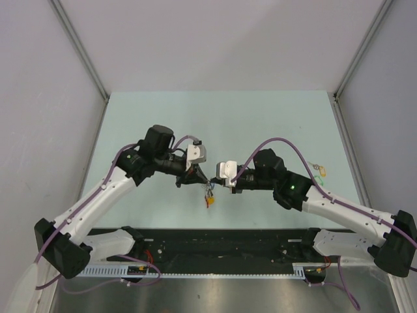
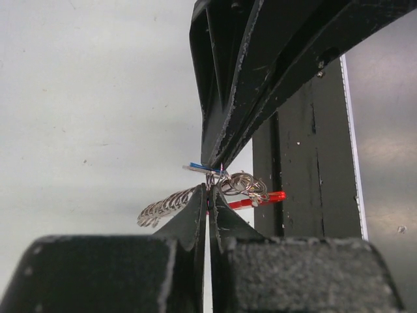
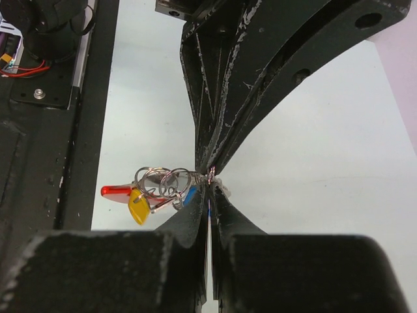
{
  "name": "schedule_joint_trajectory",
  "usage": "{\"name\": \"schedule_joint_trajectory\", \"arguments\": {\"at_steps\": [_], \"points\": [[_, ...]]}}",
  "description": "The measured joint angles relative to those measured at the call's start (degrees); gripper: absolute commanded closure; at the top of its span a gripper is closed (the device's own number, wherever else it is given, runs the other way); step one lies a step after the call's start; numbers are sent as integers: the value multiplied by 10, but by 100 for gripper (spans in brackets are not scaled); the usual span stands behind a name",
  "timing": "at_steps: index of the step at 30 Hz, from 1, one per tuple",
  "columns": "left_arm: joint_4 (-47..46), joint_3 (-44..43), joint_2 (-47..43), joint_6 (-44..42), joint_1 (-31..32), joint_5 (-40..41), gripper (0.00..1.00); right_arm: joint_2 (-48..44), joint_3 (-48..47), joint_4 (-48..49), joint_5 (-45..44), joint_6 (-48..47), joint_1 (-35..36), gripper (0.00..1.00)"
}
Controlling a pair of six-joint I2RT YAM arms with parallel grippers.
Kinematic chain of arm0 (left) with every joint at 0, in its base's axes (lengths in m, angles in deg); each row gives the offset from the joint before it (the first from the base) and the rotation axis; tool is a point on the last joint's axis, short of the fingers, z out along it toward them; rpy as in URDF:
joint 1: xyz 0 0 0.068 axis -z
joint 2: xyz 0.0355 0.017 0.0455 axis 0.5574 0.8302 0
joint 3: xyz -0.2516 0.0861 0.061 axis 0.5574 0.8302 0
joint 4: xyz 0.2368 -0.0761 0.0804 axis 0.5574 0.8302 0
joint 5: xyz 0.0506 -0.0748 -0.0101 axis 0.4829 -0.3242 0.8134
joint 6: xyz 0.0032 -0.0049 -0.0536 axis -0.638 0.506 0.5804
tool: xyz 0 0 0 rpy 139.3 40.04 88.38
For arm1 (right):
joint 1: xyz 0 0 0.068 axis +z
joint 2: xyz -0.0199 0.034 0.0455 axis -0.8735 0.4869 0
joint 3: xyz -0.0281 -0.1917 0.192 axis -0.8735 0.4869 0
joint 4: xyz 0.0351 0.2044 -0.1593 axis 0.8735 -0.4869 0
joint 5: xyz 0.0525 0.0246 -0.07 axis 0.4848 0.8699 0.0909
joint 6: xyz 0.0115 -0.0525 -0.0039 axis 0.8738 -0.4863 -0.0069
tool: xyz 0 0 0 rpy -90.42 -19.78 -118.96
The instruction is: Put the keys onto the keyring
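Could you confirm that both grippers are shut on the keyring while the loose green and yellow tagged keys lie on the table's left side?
Not quite: the loose tagged keys lie on the right side of the table, beyond the right arm, as the top external view shows. The left gripper and right gripper are indeed both shut on the keyring.

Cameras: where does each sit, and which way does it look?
Top external: high behind the bases, looking down on the table; both arms show.
Left wrist: on its arm, looking along the left gripper at the key bunch; own fingers show.
Right wrist: on its arm, looking along the right gripper at the bunch; own fingers show.
Shared: both wrist views see the bunch and the opposite gripper.
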Motion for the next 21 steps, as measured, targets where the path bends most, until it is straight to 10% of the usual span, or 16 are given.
{"name": "schedule_joint_trajectory", "arguments": {"at_steps": [21], "points": [[-413, 223, -160, 382, -68, 17, 100, -4, -10, 32, -14, -3, -8, 100]]}}
